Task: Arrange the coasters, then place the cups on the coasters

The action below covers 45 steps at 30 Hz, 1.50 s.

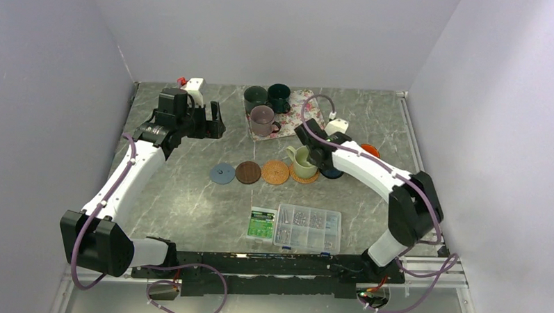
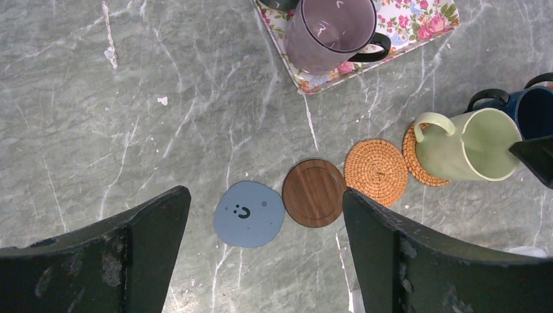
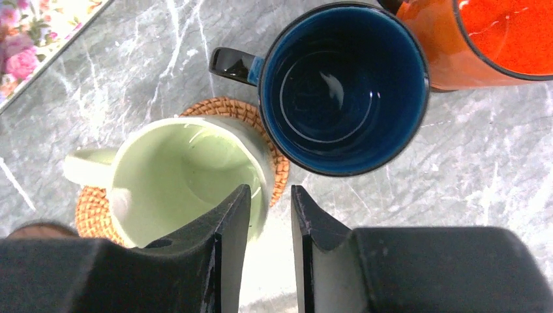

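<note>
Pale green mug [image 3: 189,169] upright on woven tan coaster [image 3: 91,212], rim between narrowly parted right fingers [image 3: 231,254], navy mug [image 3: 342,88] at its 2 o'clock, left fingers [image 2: 150,228] wide, empty, grey marbled table [image 1: 189,195], pale walls [image 1: 265,31]

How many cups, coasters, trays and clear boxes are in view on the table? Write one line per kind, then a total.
Cups: 6 (orange, navy, pale green, mauve, dark grey-green, dark teal)
Coasters: 4 (light blue, dark brown, woven tan, second woven tan)
Floral tray: 1
Clear screw box: 1
Total: 12
</note>
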Tool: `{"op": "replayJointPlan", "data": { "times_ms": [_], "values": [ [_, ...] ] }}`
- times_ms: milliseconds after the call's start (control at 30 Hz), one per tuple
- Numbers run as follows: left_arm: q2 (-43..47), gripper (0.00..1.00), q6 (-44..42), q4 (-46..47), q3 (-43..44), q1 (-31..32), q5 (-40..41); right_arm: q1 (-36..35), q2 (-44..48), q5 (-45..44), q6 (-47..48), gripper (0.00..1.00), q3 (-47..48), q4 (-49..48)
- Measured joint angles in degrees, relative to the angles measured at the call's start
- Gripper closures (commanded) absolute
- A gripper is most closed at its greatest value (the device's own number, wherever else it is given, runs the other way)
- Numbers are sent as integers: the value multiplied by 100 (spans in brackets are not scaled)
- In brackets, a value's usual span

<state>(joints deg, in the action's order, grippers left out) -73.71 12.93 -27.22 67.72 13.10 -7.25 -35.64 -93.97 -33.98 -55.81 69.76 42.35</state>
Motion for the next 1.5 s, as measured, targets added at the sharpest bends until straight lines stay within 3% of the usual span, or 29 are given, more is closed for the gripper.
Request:
{"op": "replayJointPlan", "data": {
  "times_ms": [100,267,400,933,1500],
  "values": [
    [0,7,0,0,0,0,0,0,444,22,133,65,-195,-39],
    [2,7,2,2,0,0,2,4,1187,190,793,54,-275,-269],
    [2,7,2,2,0,0,4,76,1259,468,1436,53,-39,-437],
    [7,7,-2,0,0,0,66,957,-1073,1952,2839,50,2020,-887],
    [-13,7,-7,0,0,0,94,822,-3136,3178,3244,41,4387,-1272]
  ]
}}
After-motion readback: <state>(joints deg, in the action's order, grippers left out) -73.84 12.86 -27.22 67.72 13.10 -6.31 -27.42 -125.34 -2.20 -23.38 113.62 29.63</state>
